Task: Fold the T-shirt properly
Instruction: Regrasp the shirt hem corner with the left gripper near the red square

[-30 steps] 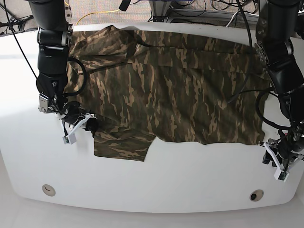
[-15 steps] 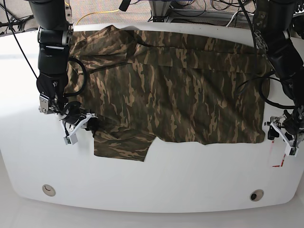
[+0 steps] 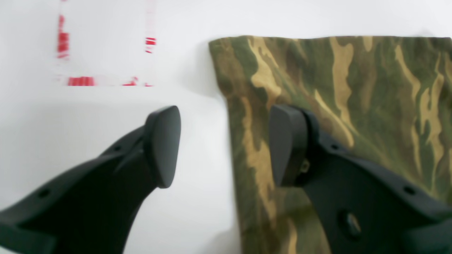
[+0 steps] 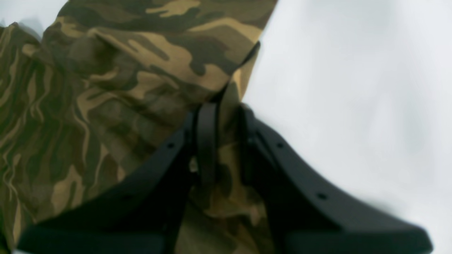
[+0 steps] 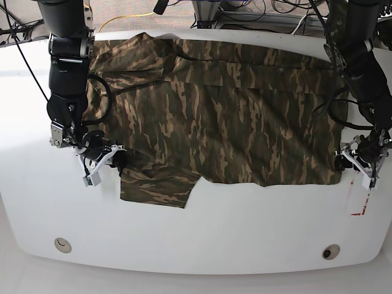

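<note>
The camouflage T-shirt (image 5: 226, 122) lies spread flat on the white table (image 5: 202, 233), with one short sleeve at the front left. My right gripper (image 5: 116, 160) is shut on a fold of cloth at that sleeve's edge. The right wrist view shows its gripper (image 4: 222, 134) pinching the shirt (image 4: 106, 88). My left gripper (image 5: 344, 166) is open at the shirt's front right corner. In the left wrist view the left gripper (image 3: 224, 144) straddles the shirt's side edge, with one finger over the shirt (image 3: 353, 106) and the other over bare table.
Red marks (image 5: 358, 205) sit on the table beside the shirt's front right corner and also show in the left wrist view (image 3: 81, 81). Two round holes (image 5: 62, 245) (image 5: 331, 251) sit near the table's front edge. Cables (image 5: 257, 12) hang behind the table.
My left gripper has moved from the front right table edge up and inward to the shirt's front right corner. The right gripper has stayed shut on the sleeve.
</note>
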Available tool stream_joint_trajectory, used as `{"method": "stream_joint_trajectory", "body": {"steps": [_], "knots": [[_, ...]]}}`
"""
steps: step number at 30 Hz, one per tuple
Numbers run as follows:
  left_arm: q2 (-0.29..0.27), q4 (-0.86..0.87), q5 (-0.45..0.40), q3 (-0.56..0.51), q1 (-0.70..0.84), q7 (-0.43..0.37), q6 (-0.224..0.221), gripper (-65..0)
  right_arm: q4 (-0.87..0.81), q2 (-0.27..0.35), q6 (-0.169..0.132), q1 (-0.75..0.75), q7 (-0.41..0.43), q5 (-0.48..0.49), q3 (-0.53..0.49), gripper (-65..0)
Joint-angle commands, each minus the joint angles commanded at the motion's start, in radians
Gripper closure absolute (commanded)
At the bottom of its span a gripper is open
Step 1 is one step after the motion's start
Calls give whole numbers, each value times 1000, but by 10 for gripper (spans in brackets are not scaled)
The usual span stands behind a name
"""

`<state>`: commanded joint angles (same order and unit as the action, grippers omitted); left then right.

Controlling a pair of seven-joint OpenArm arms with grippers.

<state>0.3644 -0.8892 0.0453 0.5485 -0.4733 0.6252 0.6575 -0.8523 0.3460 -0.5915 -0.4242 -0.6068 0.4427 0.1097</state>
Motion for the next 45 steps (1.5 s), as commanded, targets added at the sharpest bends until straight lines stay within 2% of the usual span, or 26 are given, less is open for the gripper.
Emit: {"method": "stream_joint_trajectory", "body": {"steps": [10,15,20,28,29,31,34,41,45], "knots": [[-2,137,0,-5,-23,-86,-12,-371,0,0,0,0,0,0,0,-101],[-2,218,0,-5,-60,-89,-12,-371,0,2,0,0,0,0,0,-101],[-46,233,-2,-6,-77,-89,-12,-371,0,2,0,0,0,0,0,-101],[-84,230,-2,-6,-81,-83,-12,-358,0,2,0,0,0,0,0,-101],[-84,230,-2,-6,-80,-83,-12,-335,0,2,0,0,0,0,0,-101],[-84,230,-2,-3,-78,-87,-12,-231,0,5,0,0,0,0,0,-101],[-83,230,-2,-6,-78,-89,-12,-6,0,5,-2,2,0,0,0,-101],[-80,199,-2,-3,-83,-83,-8,0,-5,5,-2,3,0,0,0,-95],[-81,75,-5,-5,-74,-52,-6,0,-117,5,0,6,-20,0,0,-95]]}}
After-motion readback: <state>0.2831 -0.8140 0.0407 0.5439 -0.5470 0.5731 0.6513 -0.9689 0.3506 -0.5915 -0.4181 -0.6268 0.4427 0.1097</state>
